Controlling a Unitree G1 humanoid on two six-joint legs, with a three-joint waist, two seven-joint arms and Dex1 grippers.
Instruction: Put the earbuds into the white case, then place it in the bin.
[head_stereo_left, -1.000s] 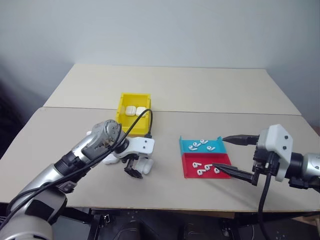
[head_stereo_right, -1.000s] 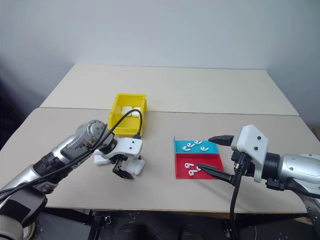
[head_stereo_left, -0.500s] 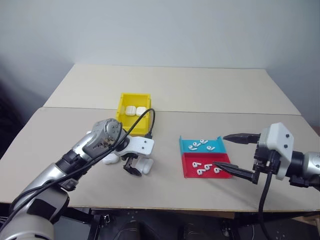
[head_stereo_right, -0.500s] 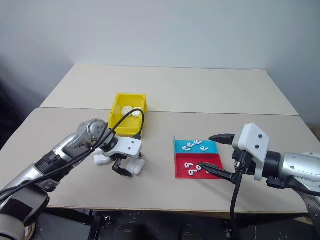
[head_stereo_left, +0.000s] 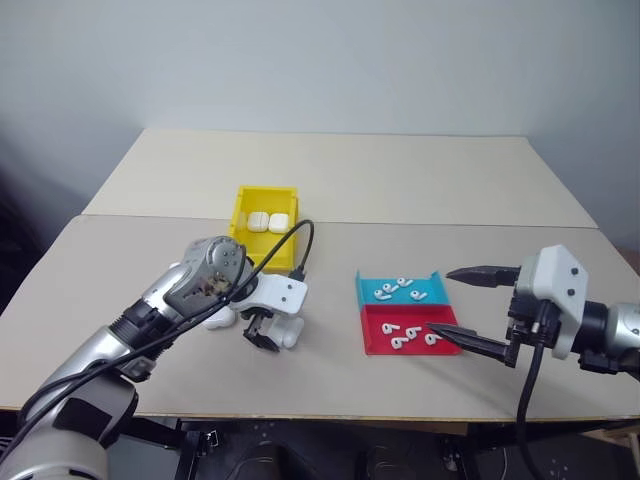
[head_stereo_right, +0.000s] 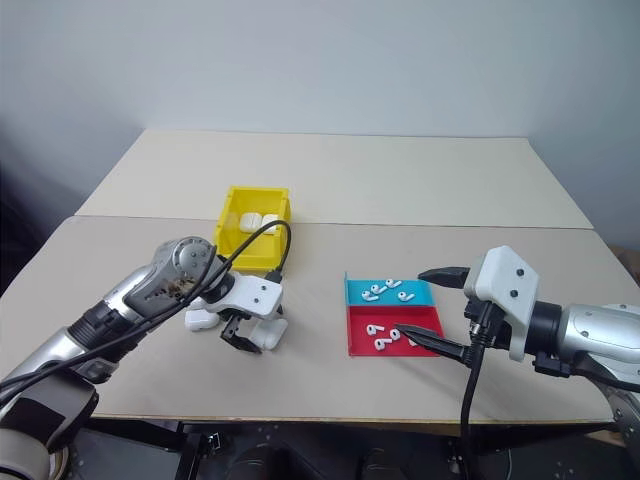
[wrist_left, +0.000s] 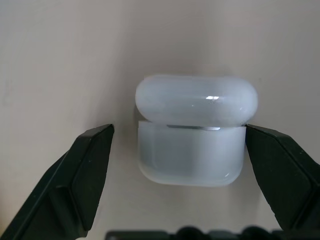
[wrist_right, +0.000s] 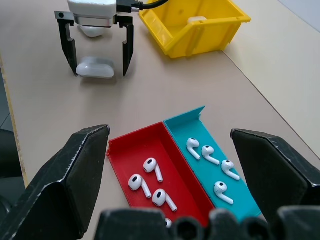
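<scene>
A closed white case (wrist_left: 195, 100) lies on the table between the two black fingers of my left gripper (head_stereo_left: 262, 337), which points steeply down and stands open around it. One fingertip (wrist_left: 250, 131) is right at the case's side; the other stands clear. Several earbuds (wrist_right: 150, 167) lie in a shallow teal-and-red tray (head_stereo_left: 372, 342) at the right. My right gripper (head_stereo_left: 442, 300) hovers open just right of that tray, nothing between its fingers. The yellow bin (head_stereo_left: 243, 212) sits behind the left gripper with two white cases (head_stereo_left: 268, 222) inside.
Another white case (head_stereo_left: 218, 319) lies on the table behind my left wrist. A black cable (head_stereo_left: 300, 250) arches from the left wrist past the bin's front wall. The table is two tops with a seam (head_stereo_left: 480, 226) running across behind the bin.
My left wrist has rolled a little above the case, squaring its fingers to it. The right gripper and the tray stand as before.
</scene>
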